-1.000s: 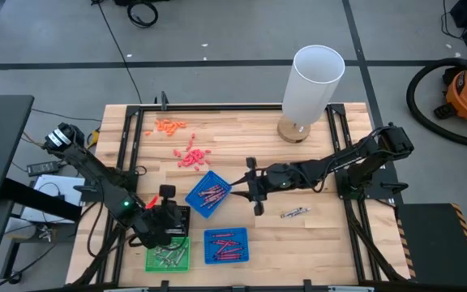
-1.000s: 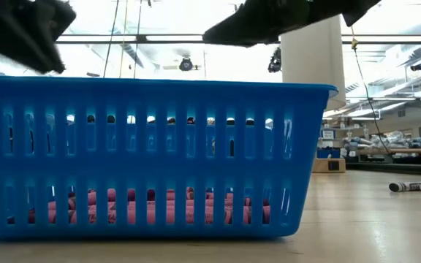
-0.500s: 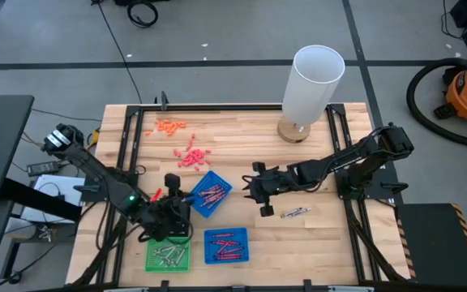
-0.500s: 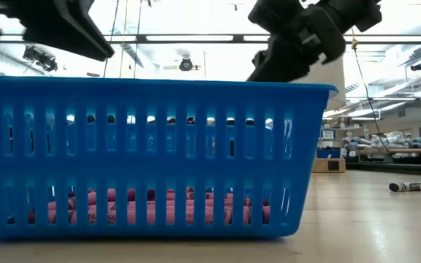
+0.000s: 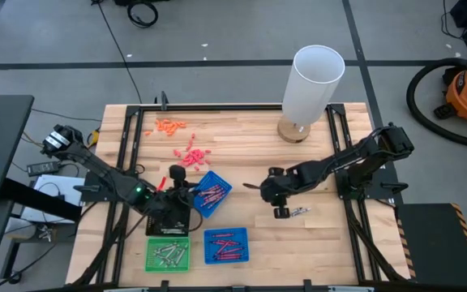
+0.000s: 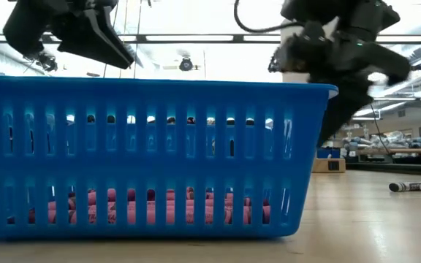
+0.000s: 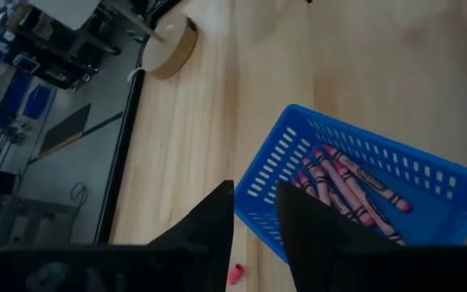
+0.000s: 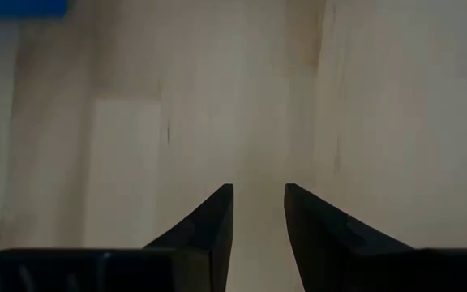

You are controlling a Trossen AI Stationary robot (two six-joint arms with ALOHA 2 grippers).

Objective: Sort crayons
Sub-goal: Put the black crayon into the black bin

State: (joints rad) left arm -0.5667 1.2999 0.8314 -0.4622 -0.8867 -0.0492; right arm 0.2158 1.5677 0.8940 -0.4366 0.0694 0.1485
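A: Sorting looked mostly done. Red crayons (image 5: 210,194) lay in the tilted blue tray (image 5: 220,180) at table centre, more in the second blue tray (image 5: 226,234) at 6 o'clock, grey ones in the green tray (image 5: 168,255).

B: What remained?

A: Two grey crayons (image 5: 298,212) loose on the wood at 4 o'clock. The right gripper (image 5: 280,209) hovered just beside them, fingers parted, gripping nothing.

B: And the left?

A: The left gripper (image 5: 183,180) hung at the tilted tray's 9 o'clock edge, slightly parted, empty. Its wrist view showed a red scrap (image 7: 235,274) beside that tray.
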